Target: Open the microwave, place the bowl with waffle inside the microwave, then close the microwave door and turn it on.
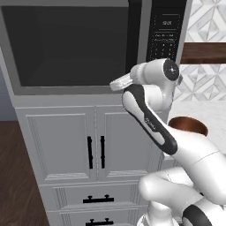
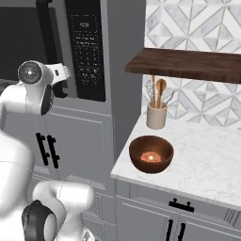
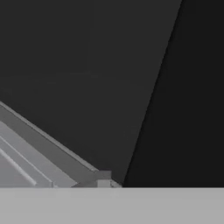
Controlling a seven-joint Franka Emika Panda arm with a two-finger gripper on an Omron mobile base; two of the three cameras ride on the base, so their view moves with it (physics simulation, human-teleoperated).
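Door point(image 1: 75, 44) of microwave point(image 2: 120, 56) swings stiffly; grip its tall handle point(image 2: 44, 28). Claw state I cannot tell.

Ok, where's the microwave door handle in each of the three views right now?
Left base view: the door handle is the black vertical bar at top centre, just left of the keypad panel.
Right base view: the same bar at top left, left of the keypad panel.
Hand view: likely the black band on the right side; too close to be sure.
Shared landmark: the black keypad panel in both base views.
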